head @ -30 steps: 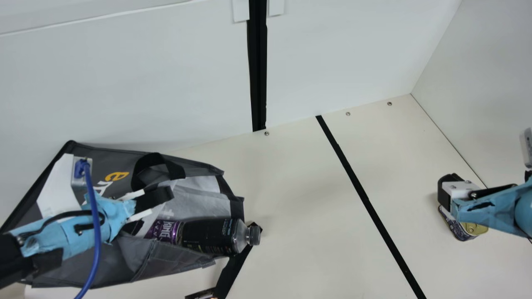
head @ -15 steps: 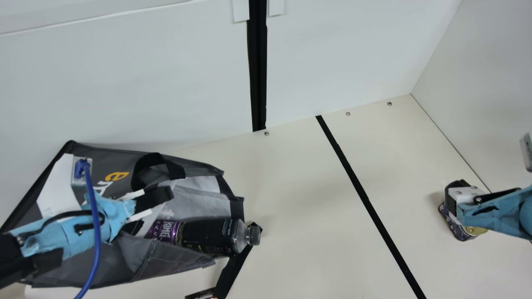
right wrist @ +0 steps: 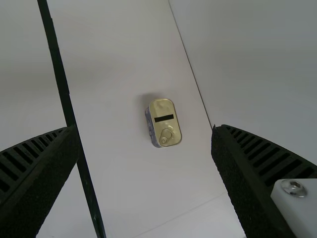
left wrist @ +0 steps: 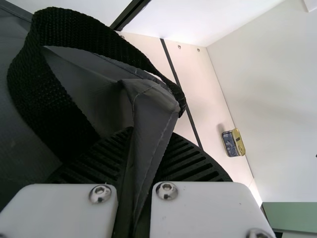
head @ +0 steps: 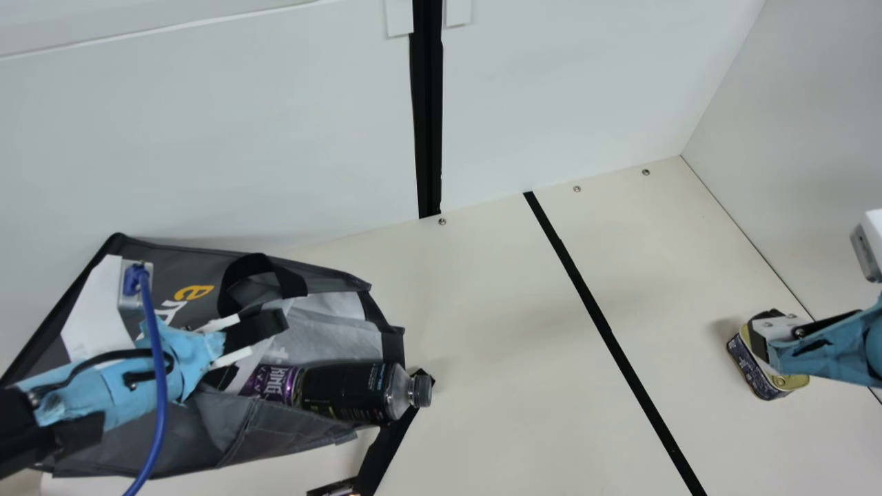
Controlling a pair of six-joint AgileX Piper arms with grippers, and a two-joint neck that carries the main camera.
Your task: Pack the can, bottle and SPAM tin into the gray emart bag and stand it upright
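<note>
Hovering with fingers spread wide above the SPAM tin (head: pixel 751 375), near the right edge of the table (head: pixel 482 331), is the right gripper (head: pixel 758 334); the left gripper (head: pixel 265 328) pinches the gray emart bag (head: pixel 275 430) (just its fabric).

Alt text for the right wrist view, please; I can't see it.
A tin, ring-pull side up, sits on the cream table. The right gripper is open, its fingers clear of the tin. A dark strip runs along the table.
</note>
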